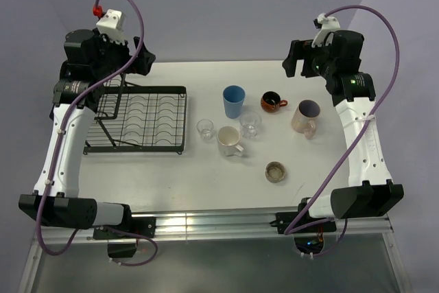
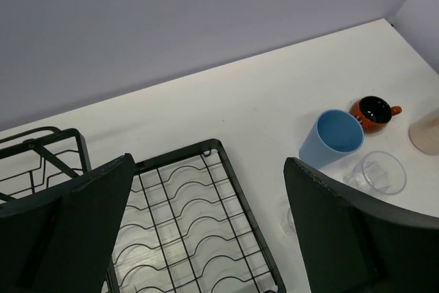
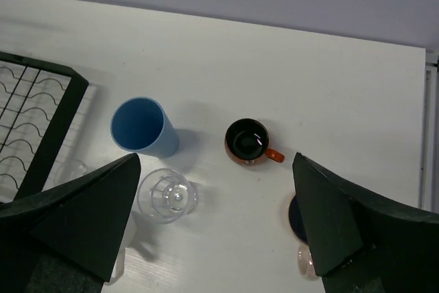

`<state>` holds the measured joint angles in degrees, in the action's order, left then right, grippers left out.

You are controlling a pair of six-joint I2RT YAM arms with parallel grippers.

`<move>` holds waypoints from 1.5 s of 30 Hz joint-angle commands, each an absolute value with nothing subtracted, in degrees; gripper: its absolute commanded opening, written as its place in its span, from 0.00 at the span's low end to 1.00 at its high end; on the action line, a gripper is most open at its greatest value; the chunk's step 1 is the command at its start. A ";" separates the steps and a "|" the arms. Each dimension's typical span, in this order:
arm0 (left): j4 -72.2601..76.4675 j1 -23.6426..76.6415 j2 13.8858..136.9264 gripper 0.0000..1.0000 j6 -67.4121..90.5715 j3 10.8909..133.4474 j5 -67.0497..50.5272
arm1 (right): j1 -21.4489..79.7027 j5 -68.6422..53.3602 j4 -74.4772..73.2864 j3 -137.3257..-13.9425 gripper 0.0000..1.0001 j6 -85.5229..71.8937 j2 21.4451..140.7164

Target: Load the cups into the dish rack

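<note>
White worktop [image 1: 206, 190] carries everything. Black wire dish rack [image 1: 147, 121] sits under the left hand [image 2: 209, 162], its flat tray showing between the fingers. Left hand: jaws wide, holding nothing. Right hand [image 3: 216, 159]: jaws wide, holding nothing. All cups are upright on the worktop, outside the rack:
- blue tumbler [image 1: 234, 101], below right hand, toward its left finger
- pinkish mug [image 1: 306, 117], by its right finger
- cream mug [image 1: 229, 141], between the hands, nearer the bases
- brown-orange cup [image 1: 272, 101], centred below right hand
- clear glass [image 1: 250, 123], beside tumbler; second clear glass [image 1: 205, 129], just right of rack
- low brownish cup [image 1: 276, 171], nearest the bases
</note>
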<state>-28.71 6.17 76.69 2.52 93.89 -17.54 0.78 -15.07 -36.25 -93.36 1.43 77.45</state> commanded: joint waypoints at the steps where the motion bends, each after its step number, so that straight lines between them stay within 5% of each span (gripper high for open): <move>1: -28.83 6.59 77.17 0.99 1.32 95.01 -20.30 | 1.14 -17.40 -37.79 -93.34 1.00 4.30 76.90; 14: -34.62 6.94 78.05 0.99 -5.09 94.66 -30.31 | -1.82 -9.23 -55.98 -96.59 1.00 19.49 85.07; 23: -38.76 8.88 80.24 0.99 -8.17 94.22 -34.63 | -13.44 -8.26 -63.02 -100.72 0.90 28.73 96.23; 45: -36.04 9.58 80.77 0.97 -8.26 87.72 -37.61 | -16.00 -12.65 -65.13 -110.48 0.65 26.81 118.74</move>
<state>-38.20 9.26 81.45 -6.87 88.40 -34.46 -16.01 -11.22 -64.03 -108.01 26.87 117.21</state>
